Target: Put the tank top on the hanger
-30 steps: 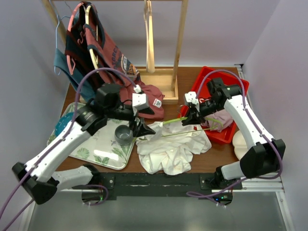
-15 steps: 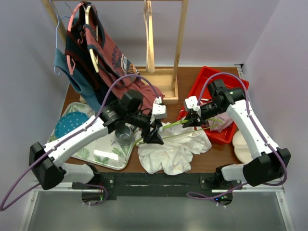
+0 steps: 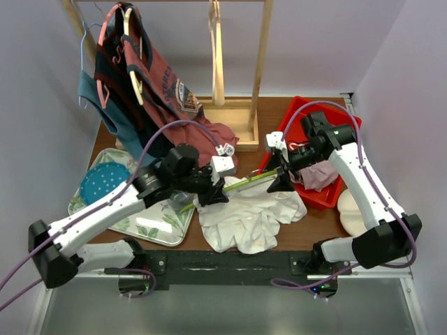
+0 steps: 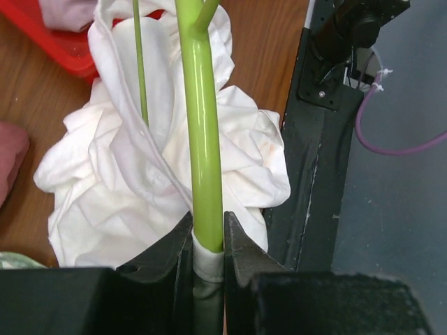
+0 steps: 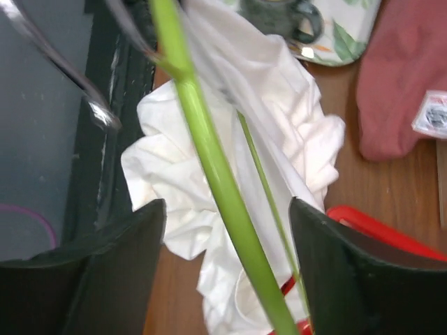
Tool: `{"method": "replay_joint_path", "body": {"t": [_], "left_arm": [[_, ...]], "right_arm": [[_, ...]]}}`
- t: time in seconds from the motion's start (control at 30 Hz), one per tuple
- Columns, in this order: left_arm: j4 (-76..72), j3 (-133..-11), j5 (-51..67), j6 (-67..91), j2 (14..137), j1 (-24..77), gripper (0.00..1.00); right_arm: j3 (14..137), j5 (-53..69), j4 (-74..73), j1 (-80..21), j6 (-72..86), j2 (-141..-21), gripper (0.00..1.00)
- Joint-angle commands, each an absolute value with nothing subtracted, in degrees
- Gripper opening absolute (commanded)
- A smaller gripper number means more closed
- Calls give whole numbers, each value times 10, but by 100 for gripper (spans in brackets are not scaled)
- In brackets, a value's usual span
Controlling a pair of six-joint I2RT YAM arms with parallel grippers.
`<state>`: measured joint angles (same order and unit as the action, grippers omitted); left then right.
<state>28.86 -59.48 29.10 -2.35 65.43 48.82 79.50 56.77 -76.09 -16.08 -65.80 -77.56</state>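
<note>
At the left, a floral tray (image 3: 157,230) lies on the tabletop (image 3: 316,227), just beside the task area. The left end effector (image 4: 207,234) is clamped narrowly on one end of the lime-green hanger (image 4: 201,139), which is held well above the tabletop and nearly level, probably so that fabric can be fed onto it. The white tank top (image 4: 237,160) is crumpled on the tabletop directly beneath the hanger, between the tray and the red bin (image 3: 318,201). A fold is raised against the hanger's thin lower bar, but whether it is threaded cannot be told. The right end effector (image 5: 227,209) is spread wide, with the hanger passing untouched between its fingers. Room is hemmed in by the tray, the bin and the near tabletop edge, so free movement is judged to lie mainly upward.
</note>
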Motion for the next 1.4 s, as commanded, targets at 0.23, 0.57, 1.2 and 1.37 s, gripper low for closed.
{"method": "replay_joint_path", "body": {"t": [0.23,0.57,1.2,1.37], "left_arm": [[136,-449,200,186,525,486,0],[62,-424,151,238,486,485,0],[20,-395,158,254,440,485,0],[14,-387,202,236,420,485,0]], "right_arm": [[769,470,-562,-45,-313,-671,97],[628,383,-515,-45,-285,-691,89],[634,390,-538,-51,-268,-838,20],[671,335,-509,-47,-216,-837,0]]}}
